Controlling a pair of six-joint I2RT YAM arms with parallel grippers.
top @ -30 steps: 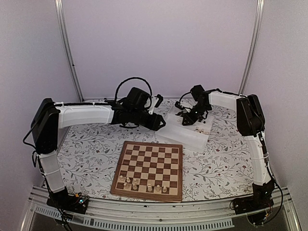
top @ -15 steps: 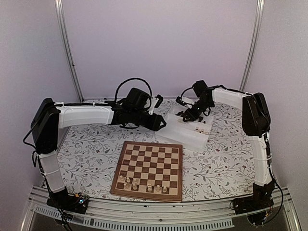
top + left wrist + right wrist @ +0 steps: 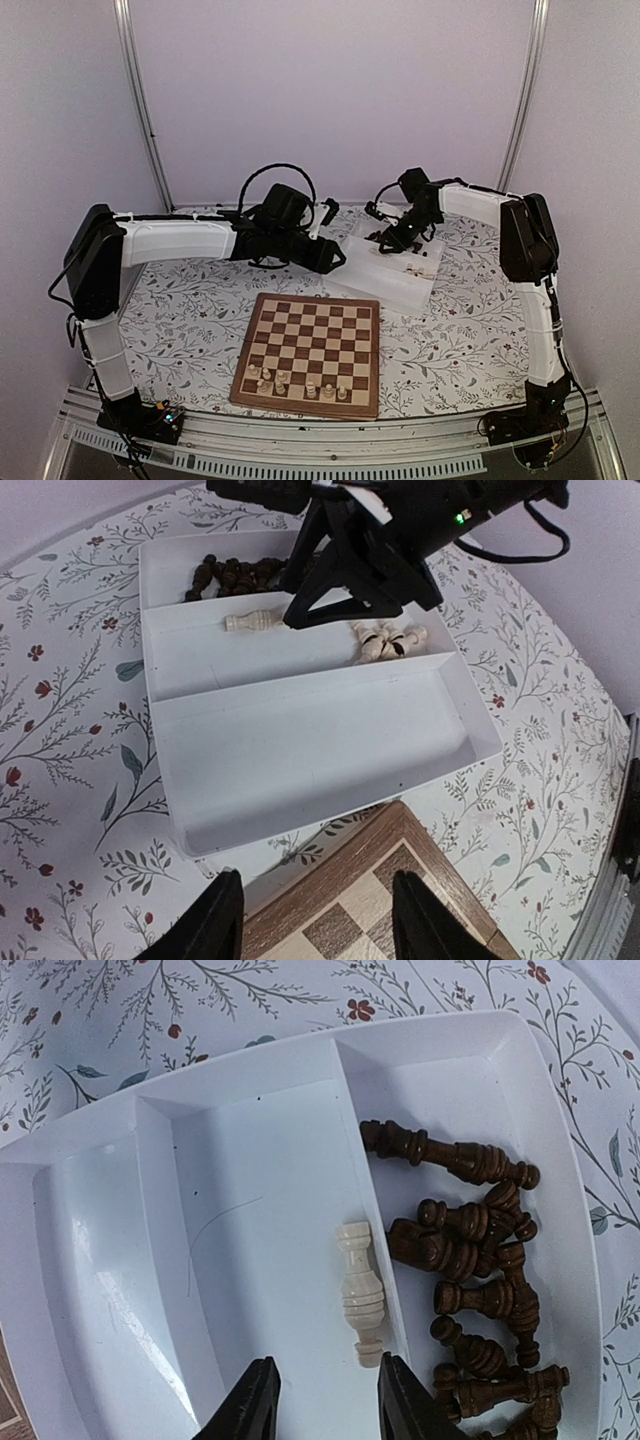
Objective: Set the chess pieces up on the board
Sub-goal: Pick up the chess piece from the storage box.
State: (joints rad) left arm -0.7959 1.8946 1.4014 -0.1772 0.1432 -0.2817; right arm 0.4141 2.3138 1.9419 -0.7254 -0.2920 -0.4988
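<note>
The board [image 3: 318, 330] lies near the table's front, with several cream chess pieces [image 3: 298, 384] standing along its near rows. My right gripper [image 3: 325, 1405] hangs open over the white tray [image 3: 250, 1210]. Just ahead of its right finger a cream piece [image 3: 360, 1290] lies on its side against the divider, not gripped. A heap of dark pieces [image 3: 470, 1260] fills the compartment beside it. My left gripper [image 3: 318, 925] is open and empty above the board's far corner [image 3: 400, 875]. The left wrist view also shows a cluster of cream pieces [image 3: 388, 642] in the tray.
The white tray [image 3: 400, 285] sits behind the board on the floral cloth [image 3: 190, 320]. The right arm's black gripper [image 3: 350, 570] reaches into it from the far side. Metal posts [image 3: 140, 110] stand at the back.
The right gripper's jaws have widened, and the arm rose slightly over the tray a second ago. The left arm has stayed still.
</note>
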